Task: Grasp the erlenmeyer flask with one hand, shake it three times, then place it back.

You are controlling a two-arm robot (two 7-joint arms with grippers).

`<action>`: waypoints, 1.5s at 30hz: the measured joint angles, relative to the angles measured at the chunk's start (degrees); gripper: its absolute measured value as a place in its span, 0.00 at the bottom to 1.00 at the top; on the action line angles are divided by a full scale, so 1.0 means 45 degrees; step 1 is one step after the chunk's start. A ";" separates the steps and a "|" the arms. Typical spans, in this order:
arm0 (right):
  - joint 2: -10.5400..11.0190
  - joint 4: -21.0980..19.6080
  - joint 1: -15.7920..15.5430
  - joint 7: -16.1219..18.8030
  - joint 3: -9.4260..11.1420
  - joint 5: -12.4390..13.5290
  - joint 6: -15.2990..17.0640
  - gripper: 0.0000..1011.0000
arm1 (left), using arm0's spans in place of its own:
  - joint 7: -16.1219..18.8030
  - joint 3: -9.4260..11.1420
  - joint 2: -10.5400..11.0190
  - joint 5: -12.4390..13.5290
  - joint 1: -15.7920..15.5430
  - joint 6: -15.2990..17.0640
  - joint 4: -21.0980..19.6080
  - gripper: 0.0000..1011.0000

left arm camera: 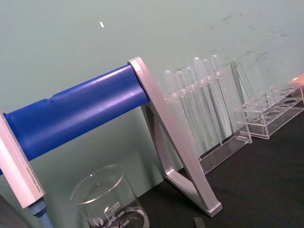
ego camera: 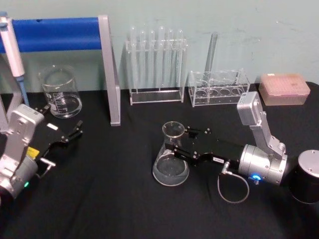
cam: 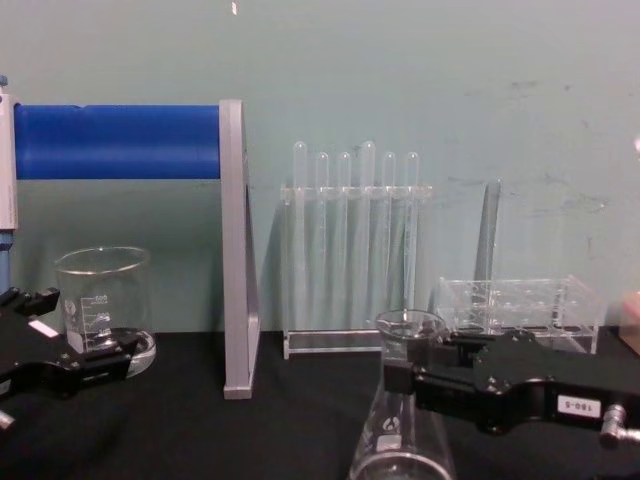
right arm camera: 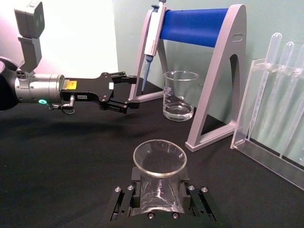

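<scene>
The erlenmeyer flask [ego camera: 171, 167] is clear glass and stands upright on the black table, just right of the middle. My right gripper [ego camera: 175, 143] reaches in from the right and is shut on its neck, a black finger on either side below the flared rim. In the right wrist view the flask [right arm camera: 159, 159] sits between the right gripper's [right arm camera: 159, 190] fingers. From the chest view the flask [cam: 400, 440] shows low, with the right gripper [cam: 400, 375] across its neck. My left gripper [ego camera: 74, 133] hangs open at the left, well away from the flask, and the left gripper [right arm camera: 135, 92] holds nothing.
A glass beaker [ego camera: 61, 94] stands back left under a blue-barred pipette stand [ego camera: 60, 34] with a pipette [ego camera: 11, 50]. Two clear racks [ego camera: 157, 64] [ego camera: 219, 89] and a pink tip box [ego camera: 284, 89] line the back. A black cylinder [ego camera: 306, 181] sits at the right edge.
</scene>
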 joint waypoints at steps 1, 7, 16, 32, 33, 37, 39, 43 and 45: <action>0.0000 0.0000 0.0000 0.0000 0.0000 0.0000 0.0000 0.45 | 0.0000 -0.0001 0.0000 0.0000 0.0001 0.0000 -0.0001 0.99; 0.0029 -0.0344 -0.0203 0.0105 0.0083 0.0340 0.0072 0.45 | 0.0000 0.0000 0.0000 0.0000 0.0000 0.0000 -0.0001 0.99; 0.0177 -0.1708 -0.0866 -0.1258 0.0652 0.0562 0.0471 0.45 | 0.0000 0.0000 0.0000 0.0001 0.0000 0.0000 0.0000 0.99; -0.0330 -0.4142 -0.2548 -0.5024 0.2725 0.0399 0.0883 0.45 | 0.0000 0.0000 0.0000 0.0001 0.0001 0.0000 -0.0001 0.99; -0.0362 -0.4208 -0.2619 -0.5181 0.2808 0.0362 0.0890 0.45 | 0.0000 0.0000 0.0000 0.0000 0.0001 0.0000 -0.0001 0.99; -0.0446 -0.4589 -0.3058 -0.5952 0.3296 0.0062 0.1042 0.45 | 0.0000 0.0000 0.0000 0.0000 0.0000 0.0000 -0.0001 0.99; -0.0457 -0.4746 -0.3251 -0.6217 0.3508 -0.0064 0.1127 0.45 | 0.0000 0.0000 0.0000 0.0001 0.0000 0.0000 -0.0001 0.99; -0.0480 -0.4955 -0.3538 -0.6469 0.3770 -0.0215 0.1261 0.45 | 0.0000 0.0000 0.0000 0.0001 0.0000 0.0000 -0.0001 0.99; -0.0486 -0.5030 -0.3635 -0.6526 0.3859 -0.0269 0.1303 0.45 | 0.0000 0.0000 0.0000 0.0001 0.0000 0.0001 0.0000 0.99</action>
